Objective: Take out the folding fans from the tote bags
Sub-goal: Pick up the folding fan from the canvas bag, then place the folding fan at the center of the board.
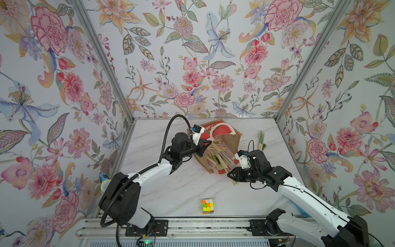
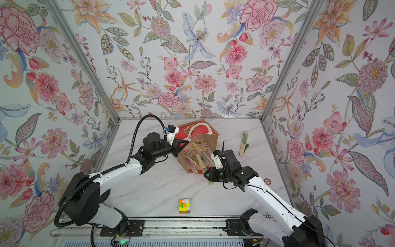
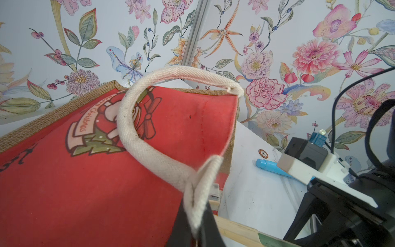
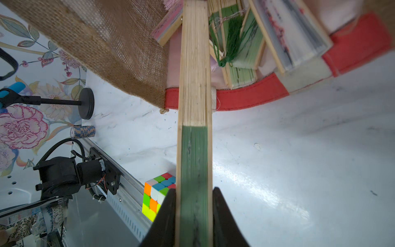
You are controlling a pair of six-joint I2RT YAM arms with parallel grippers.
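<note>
The tote bag (image 1: 232, 139) lies on its side at the back of the table, its mouth facing the front, with several folding fans (image 1: 218, 157) spilling from it. My left gripper (image 1: 208, 142) is shut on the bag's white handle (image 3: 132, 139), pinching the handle's base between its black fingers (image 3: 181, 226). My right gripper (image 4: 194, 192) is shut on a green-pleated bamboo fan (image 4: 195, 107) whose far end still rests inside the bag's striped rim (image 4: 245, 100). In both top views one more fan (image 2: 243, 142) lies on the table right of the bag.
A colourful cube (image 1: 207, 206) stands near the front edge. A light-blue tube (image 3: 267, 165) and a round chip (image 3: 262, 153) lie at the right. A black stand (image 4: 85, 103) and a chip stack (image 4: 82, 132) sit by the left wall.
</note>
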